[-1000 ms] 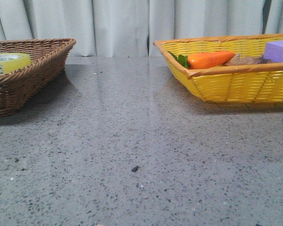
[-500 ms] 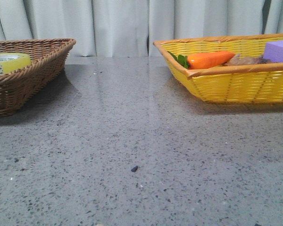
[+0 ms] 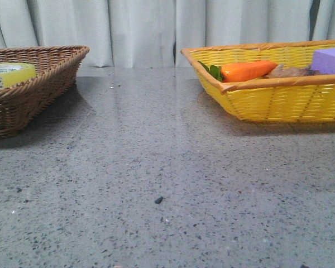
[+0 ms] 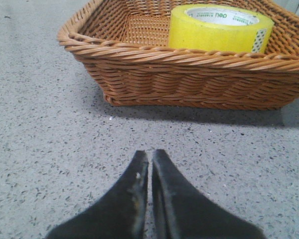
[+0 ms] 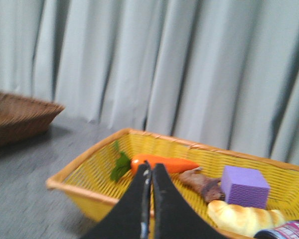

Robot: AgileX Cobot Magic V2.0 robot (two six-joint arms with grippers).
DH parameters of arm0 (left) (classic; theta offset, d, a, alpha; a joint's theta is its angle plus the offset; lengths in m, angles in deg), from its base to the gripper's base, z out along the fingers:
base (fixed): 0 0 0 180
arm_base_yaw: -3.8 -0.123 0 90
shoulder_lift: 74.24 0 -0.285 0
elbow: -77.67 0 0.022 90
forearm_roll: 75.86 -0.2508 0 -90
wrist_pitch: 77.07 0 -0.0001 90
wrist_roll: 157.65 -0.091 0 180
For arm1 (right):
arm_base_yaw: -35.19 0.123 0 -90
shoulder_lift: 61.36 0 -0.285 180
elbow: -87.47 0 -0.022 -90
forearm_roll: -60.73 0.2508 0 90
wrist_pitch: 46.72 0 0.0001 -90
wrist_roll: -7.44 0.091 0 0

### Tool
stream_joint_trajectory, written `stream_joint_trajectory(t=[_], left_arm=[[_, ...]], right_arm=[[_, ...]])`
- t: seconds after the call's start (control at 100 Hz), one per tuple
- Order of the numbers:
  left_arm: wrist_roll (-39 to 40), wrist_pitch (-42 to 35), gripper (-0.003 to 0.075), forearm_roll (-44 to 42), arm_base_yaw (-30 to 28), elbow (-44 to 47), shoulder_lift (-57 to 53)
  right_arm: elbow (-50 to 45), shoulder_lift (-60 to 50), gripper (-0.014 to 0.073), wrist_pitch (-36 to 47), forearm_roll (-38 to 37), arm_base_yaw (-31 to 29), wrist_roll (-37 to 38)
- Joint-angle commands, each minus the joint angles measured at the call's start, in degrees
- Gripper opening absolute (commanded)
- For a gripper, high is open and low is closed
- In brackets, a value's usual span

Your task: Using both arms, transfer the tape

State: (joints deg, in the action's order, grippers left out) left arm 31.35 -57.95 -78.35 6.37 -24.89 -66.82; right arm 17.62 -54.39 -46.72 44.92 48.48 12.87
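Note:
The yellow tape [image 4: 220,28] lies flat in a brown wicker basket [image 4: 189,74], white core facing up; in the front view the tape [image 3: 10,73] shows at the far left in that basket [image 3: 39,92]. My left gripper [image 4: 150,152] is shut and empty, low over the grey table a short way in front of the basket. My right gripper [image 5: 152,167] is shut and empty, moving in the air in front of the yellow basket [image 5: 79,179]. Neither arm shows in the front view.
The yellow basket [image 3: 279,100] at the right holds an orange carrot [image 3: 248,71], a purple block [image 3: 330,60], a brown item [image 5: 202,183] and a bread roll [image 5: 244,219]. Grey speckled table [image 3: 156,167] lies between the baskets. Curtains hang behind.

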Motion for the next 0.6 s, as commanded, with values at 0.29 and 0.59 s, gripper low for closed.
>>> stream_joint_trajectory(t=[0.29, 0.59], left_arm=[[0.6, -2.8, -0.0021, -0.1, -0.1, 0.5, -1.6], [0.6, -2.8, -0.0021, -0.1, -0.1, 0.5, -1.6]], right_arm=[[-9.3, 0.0, -0.0074, 10.8, 12.6, -18.1, -0.1], [-9.2, -1.0, -0.0074, -10.7, 12.9, -19.2, -0.1]])
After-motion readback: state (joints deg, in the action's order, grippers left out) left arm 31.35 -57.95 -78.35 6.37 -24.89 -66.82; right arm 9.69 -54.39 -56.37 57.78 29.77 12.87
